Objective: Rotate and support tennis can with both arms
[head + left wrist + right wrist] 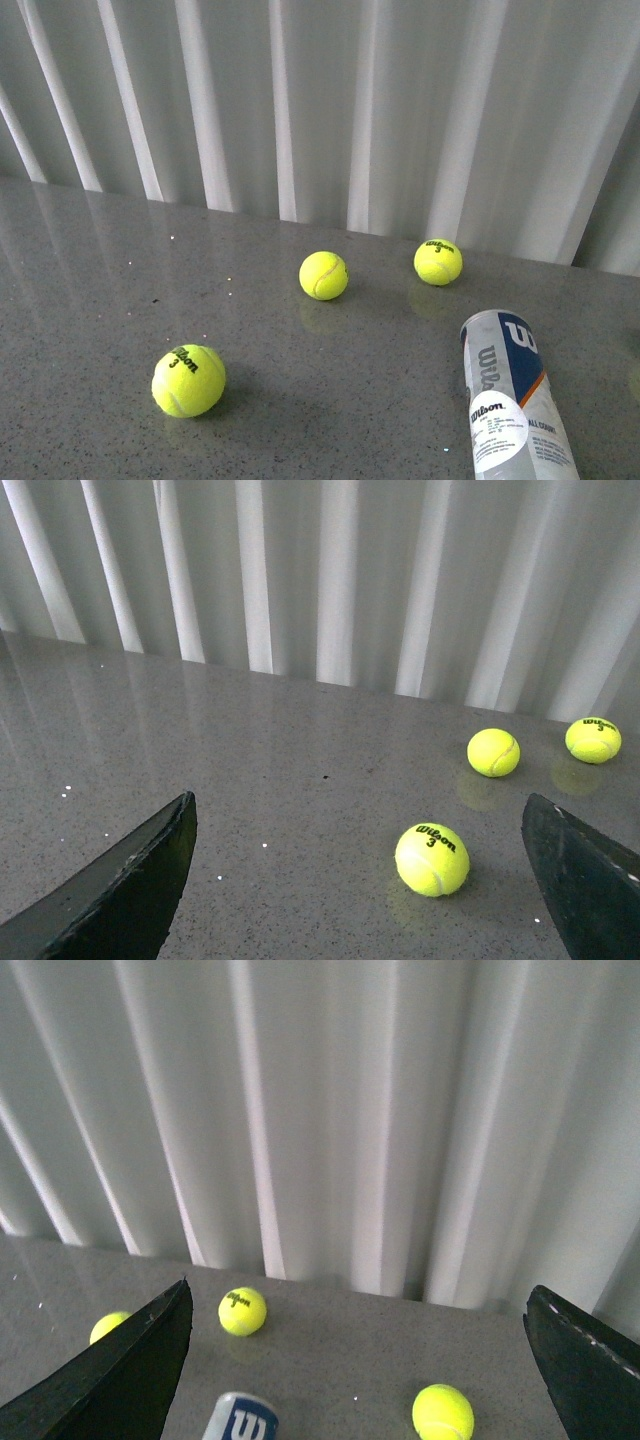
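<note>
The tennis can [510,400] lies on its side on the grey table at the front right, with its navy, white and orange Wilson label and round white sticker facing up. Its end also shows low in the right wrist view [241,1425]. Neither arm shows in the front view. My left gripper [358,805] is open and empty above the table, with a yellow tennis ball [431,858] lying between its fingers' lines. My right gripper [360,1290] is open and empty, raised, with the can's end below it.
Three yellow tennis balls lie on the table: one at front left [188,380], one in the middle [323,275], one further right [438,261]. A further ball [443,1412] shows in the right wrist view. A white pleated curtain [320,100] hangs behind the table's far edge.
</note>
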